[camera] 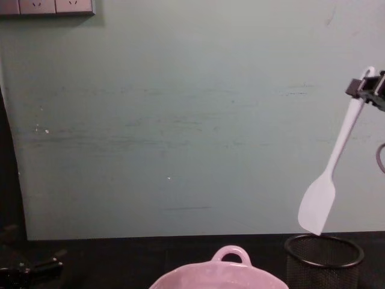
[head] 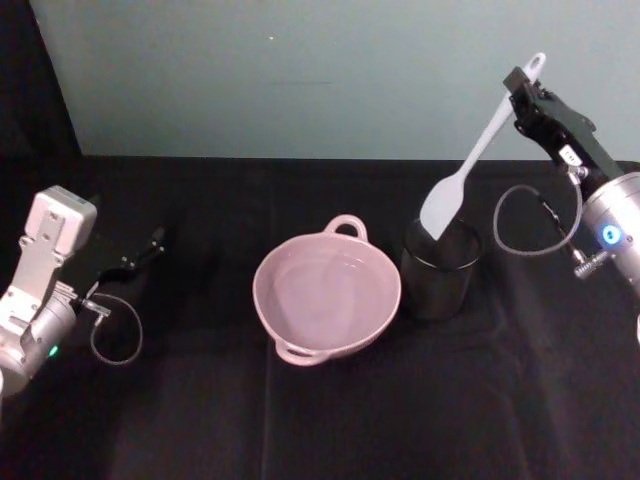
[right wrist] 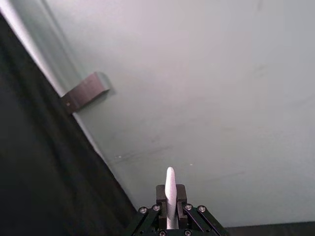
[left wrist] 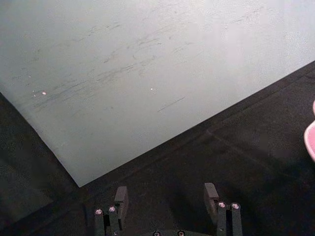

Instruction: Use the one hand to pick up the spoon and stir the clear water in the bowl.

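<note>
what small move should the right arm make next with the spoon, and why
Probably lower the spoon straight down into the mesh cup. The right gripper is shut on the handle's end, and in the chest view the head hangs just above the rim of the black mesh cup, beside the bowl.

Head view: high, looking down on the worktop [head: 300, 430], bowl [head: 327, 292] at frame centre.
Chest view: low, facing the wall [camera: 180, 120]; bowl [camera: 216, 276] at bottom edge.
Wrist views: close, toward wall [right wrist: 221, 98].
Shared: bowl, mesh cup [camera: 323, 260].
</note>
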Motion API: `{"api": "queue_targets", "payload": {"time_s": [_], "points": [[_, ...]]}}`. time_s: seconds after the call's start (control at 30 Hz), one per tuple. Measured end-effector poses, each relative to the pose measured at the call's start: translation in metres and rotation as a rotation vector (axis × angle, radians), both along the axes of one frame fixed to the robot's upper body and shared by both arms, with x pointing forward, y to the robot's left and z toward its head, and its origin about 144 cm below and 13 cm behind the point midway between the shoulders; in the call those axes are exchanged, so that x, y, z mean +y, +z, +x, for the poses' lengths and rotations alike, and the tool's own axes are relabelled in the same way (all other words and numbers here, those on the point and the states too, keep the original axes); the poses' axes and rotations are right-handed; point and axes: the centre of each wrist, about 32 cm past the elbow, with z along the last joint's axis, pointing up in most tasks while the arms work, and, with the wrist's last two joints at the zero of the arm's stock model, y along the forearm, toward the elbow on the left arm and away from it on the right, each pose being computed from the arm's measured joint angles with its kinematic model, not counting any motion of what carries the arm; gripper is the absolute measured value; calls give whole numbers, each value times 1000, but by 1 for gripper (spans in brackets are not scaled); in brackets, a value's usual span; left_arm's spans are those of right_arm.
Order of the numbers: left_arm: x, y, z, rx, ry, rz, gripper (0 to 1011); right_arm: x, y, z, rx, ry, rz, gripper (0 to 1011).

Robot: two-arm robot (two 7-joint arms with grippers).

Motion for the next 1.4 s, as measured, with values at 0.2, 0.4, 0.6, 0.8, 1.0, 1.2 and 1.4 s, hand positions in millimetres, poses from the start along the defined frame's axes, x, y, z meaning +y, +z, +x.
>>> {"api": "queue_targets", "payload": {"time_s": [0.2, 0.4, 0.6, 0.8, 1.0, 1.2, 1.4], "points": [[0, 0, 0, 0, 0, 0, 1011, -7, -18, 12, 52, -49, 41, 114], [0, 0, 0, 0, 0, 0, 1011, -7, -32, 17, 91, -66, 56, 113], [0, 0, 0, 0, 0, 0, 1011, -4, -42, 18, 119, -65, 68, 113], [0, 0, 0, 0, 0, 0, 1011, -1, -49, 16, 140, -55, 68, 113], [0, 0, 0, 0, 0, 0, 1011, 2, -56, 13, 155, -51, 55, 113], [0, 0, 0, 0, 0, 0, 1011, 5, -61, 11, 166, -54, 45, 114], [0, 0, 0, 0, 0, 0, 1011, 7, -65, 10, 172, -54, 35, 113]]}}
